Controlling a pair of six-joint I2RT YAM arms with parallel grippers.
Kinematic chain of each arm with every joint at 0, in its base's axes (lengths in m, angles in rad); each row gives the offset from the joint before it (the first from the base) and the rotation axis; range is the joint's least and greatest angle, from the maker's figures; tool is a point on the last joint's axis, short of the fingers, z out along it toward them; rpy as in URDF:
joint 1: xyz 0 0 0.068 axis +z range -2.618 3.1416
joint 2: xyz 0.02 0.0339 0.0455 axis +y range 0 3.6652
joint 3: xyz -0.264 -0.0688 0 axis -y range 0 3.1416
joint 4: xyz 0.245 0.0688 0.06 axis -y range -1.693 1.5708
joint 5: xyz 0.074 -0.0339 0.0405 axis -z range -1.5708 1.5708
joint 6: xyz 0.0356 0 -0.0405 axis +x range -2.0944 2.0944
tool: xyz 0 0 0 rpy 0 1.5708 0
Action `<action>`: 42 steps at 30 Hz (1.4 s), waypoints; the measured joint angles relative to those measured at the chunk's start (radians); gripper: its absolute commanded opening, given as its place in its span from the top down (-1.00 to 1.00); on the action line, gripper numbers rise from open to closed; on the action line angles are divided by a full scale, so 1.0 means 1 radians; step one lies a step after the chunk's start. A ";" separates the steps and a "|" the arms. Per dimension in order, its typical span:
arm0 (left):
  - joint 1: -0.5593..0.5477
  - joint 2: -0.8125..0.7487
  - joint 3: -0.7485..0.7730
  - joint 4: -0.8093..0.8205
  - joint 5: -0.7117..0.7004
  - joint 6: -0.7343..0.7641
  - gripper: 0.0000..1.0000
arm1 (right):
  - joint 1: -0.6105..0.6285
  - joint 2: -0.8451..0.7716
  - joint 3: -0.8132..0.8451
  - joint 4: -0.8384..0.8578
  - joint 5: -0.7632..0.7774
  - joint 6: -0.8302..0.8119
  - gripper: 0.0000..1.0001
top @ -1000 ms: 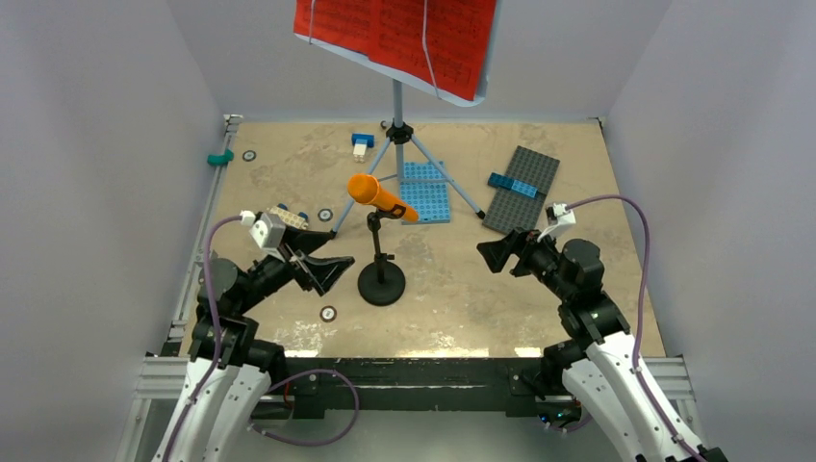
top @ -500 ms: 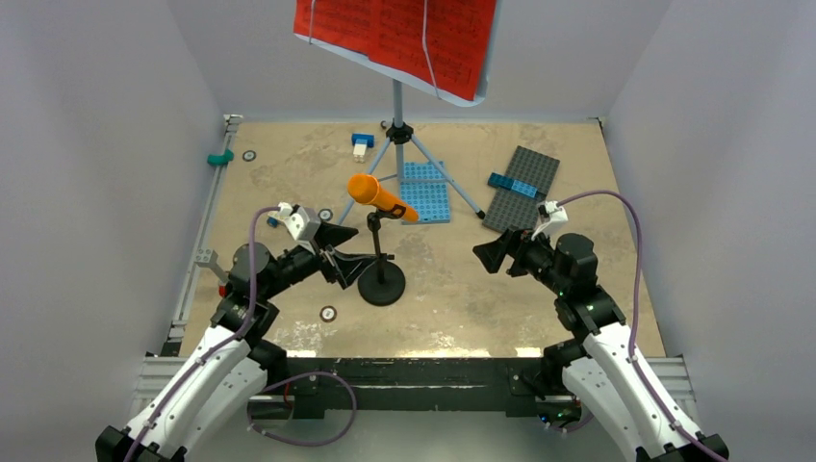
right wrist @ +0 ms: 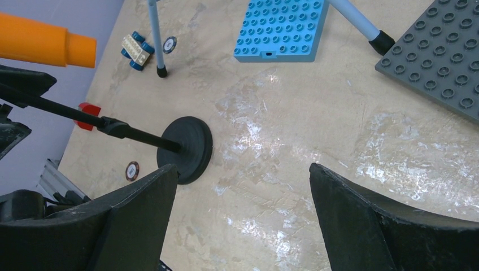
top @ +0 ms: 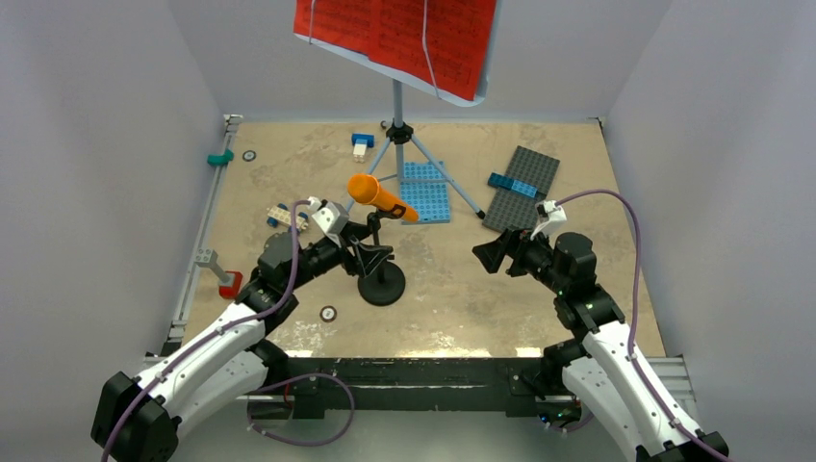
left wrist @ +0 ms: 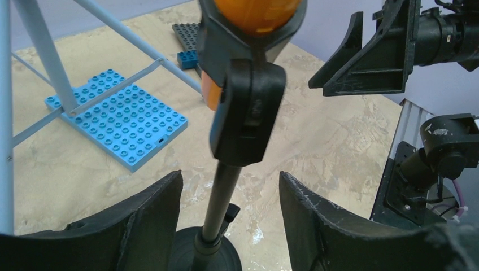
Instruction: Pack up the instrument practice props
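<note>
The orange toy microphone [top: 382,199] sits clipped atop a thin black post [left wrist: 222,195] on a round base [top: 381,286] near the middle of the table [top: 462,298], just in front of the music stand [top: 396,106]. It is probably light, rigid and top-heavy, so take the post low rather than the smooth barrel. The left gripper [left wrist: 229,189] is spread wide astride the post without contact; the right gripper [right wrist: 242,178], likewise spread, hangs well apart

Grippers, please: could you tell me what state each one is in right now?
Left gripper: open, jaws straddling the microphone stand pole, not clamped.
Right gripper: open, holding nothing.
</note>
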 measured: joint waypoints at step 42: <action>-0.174 0.022 -0.078 0.235 -0.202 0.081 1.00 | 0.031 0.069 0.002 0.093 -0.264 0.004 -0.70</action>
